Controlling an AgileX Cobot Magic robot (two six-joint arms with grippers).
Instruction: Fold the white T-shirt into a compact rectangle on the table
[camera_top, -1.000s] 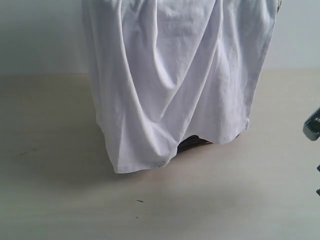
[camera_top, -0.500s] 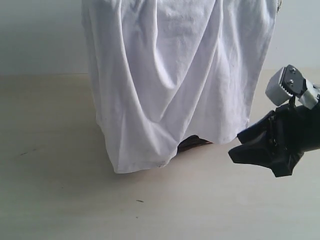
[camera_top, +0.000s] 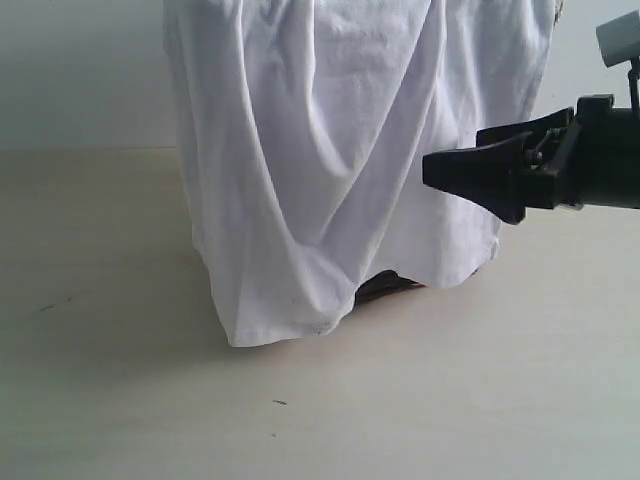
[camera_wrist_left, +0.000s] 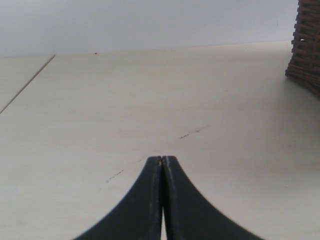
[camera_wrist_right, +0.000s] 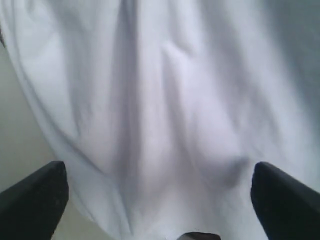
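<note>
Shows pale beige table (camera_top: 120, 400) across lower half of ext. view, w/ white T-shirt (camera_top: 340, 150) hanging in deep folds from top center, hem low over tabletop just left of center and dark wicker basket (camera_top: 388, 285) peeking from under it. Catches right gripper (camera_top: 445, 170) reaching in from right edge at mid-height, jaws spread wide w/ nothing held, tips in front of shirt's right side; contact unclear. Finds left gripper (camera_wrist_left: 162, 162) pinched fully closed, empty, over bare table near basket.
</note>
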